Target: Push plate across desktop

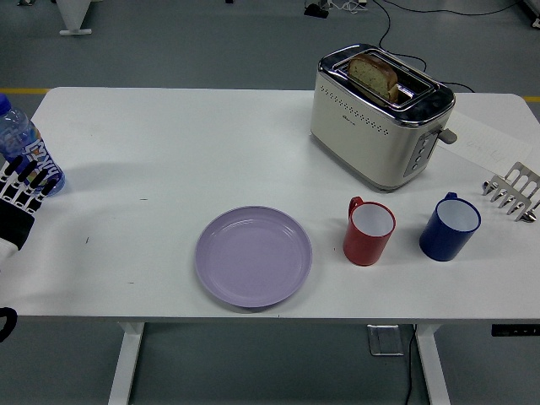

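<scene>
A lilac plate lies flat near the front edge of the white table, left of centre. My left hand comes in at the left edge, well left of the plate, in front of a water bottle. Its fingers are spread and hold nothing. My right hand is out of view.
A water bottle stands at the far left. A toaster with bread in it stands at the back right. A red mug and a blue mug stand right of the plate. A metal rack is at the right edge.
</scene>
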`<state>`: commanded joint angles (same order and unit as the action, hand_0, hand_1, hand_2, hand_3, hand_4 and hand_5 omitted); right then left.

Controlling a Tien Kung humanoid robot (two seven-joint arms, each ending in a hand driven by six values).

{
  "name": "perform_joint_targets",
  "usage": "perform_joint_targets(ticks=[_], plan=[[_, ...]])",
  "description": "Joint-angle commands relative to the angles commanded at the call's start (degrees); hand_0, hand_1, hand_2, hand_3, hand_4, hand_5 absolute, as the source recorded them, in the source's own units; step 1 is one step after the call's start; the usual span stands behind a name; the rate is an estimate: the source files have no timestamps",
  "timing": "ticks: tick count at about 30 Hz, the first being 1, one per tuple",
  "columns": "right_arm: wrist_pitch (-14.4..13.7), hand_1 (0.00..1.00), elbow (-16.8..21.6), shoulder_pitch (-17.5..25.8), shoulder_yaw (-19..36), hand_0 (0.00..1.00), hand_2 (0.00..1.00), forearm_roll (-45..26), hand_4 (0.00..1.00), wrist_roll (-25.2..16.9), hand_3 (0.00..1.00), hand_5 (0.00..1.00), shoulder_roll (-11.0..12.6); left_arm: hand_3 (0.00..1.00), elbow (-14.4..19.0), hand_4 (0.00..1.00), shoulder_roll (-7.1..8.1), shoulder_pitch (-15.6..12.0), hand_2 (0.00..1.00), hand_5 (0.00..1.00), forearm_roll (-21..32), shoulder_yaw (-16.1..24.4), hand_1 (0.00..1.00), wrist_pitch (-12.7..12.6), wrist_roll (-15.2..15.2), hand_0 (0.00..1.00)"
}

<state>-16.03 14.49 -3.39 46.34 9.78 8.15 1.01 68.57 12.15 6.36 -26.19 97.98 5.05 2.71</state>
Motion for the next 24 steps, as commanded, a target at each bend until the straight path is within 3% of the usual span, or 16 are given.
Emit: perform_joint_targets(ticks=[24], plan=[[-0.08, 0.524, -0.11, -0.13, -0.11, 0.593, 0.605, -0.3, 0.37, -0.29, 0.6, 0.522, 0.15, 0.613, -0.39, 0.568, -0.03, 0.08, 0.647, 0.998, -0.24, 0.13, 0.687, -0.51, -0.37, 0.624]])
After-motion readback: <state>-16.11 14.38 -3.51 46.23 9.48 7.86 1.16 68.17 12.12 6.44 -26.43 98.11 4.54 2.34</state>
